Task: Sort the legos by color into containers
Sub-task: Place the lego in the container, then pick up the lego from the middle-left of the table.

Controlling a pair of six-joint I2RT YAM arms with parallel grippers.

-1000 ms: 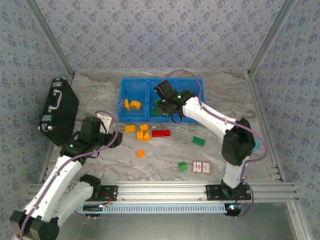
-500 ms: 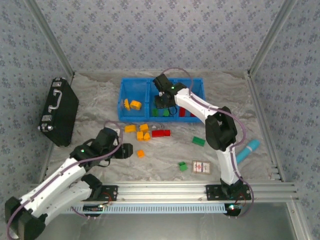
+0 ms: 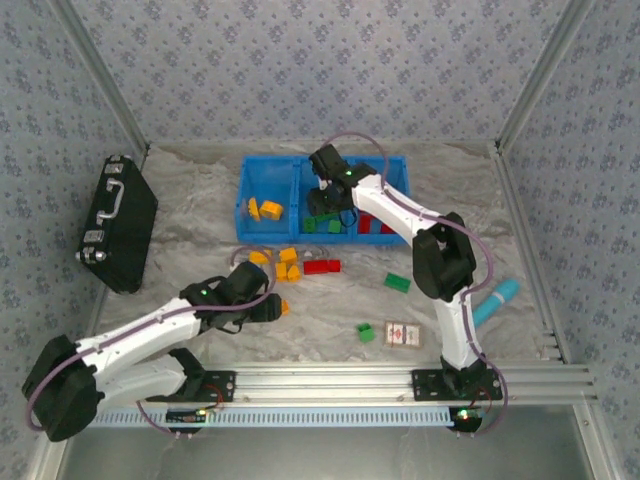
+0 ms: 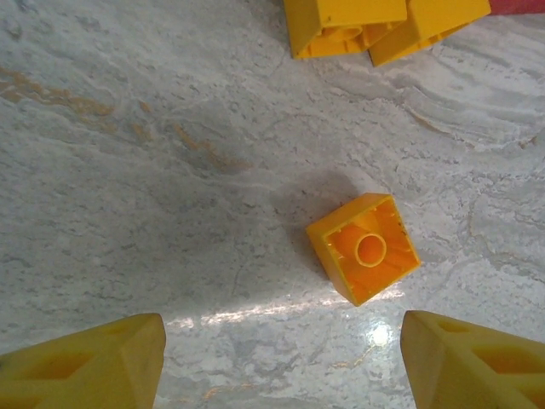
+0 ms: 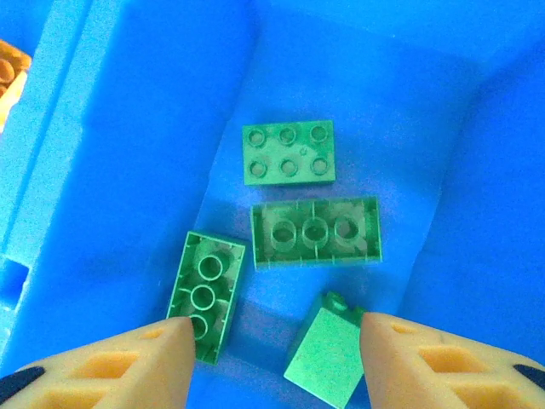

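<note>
Over the last second our left arm has swung in from the left side of the table. The left gripper [image 4: 281, 366] now hangs above the lone orange brick [image 4: 364, 248], its fingers [image 4: 85, 362] spread wide with nothing between them. The brick lies hollow side up on the table, just beyond the tips and a little to the right. It is square, so it has no long axis, but its sides sit skewed to the finger line. We judge a small wrist turn is needed before closing.

The right gripper [image 5: 272, 358] has kept its place over the middle compartment of the blue bin [image 5: 128, 128]. Its fingers are also spread and grip nothing. Four green bricks [image 5: 316, 232] rest on the floor there. Two lie crosswise, one runs near to far, and the tilted green brick [image 5: 326, 354] leans between the tips, apparently just let go. So green is being filled, and orange looks next.
</note>
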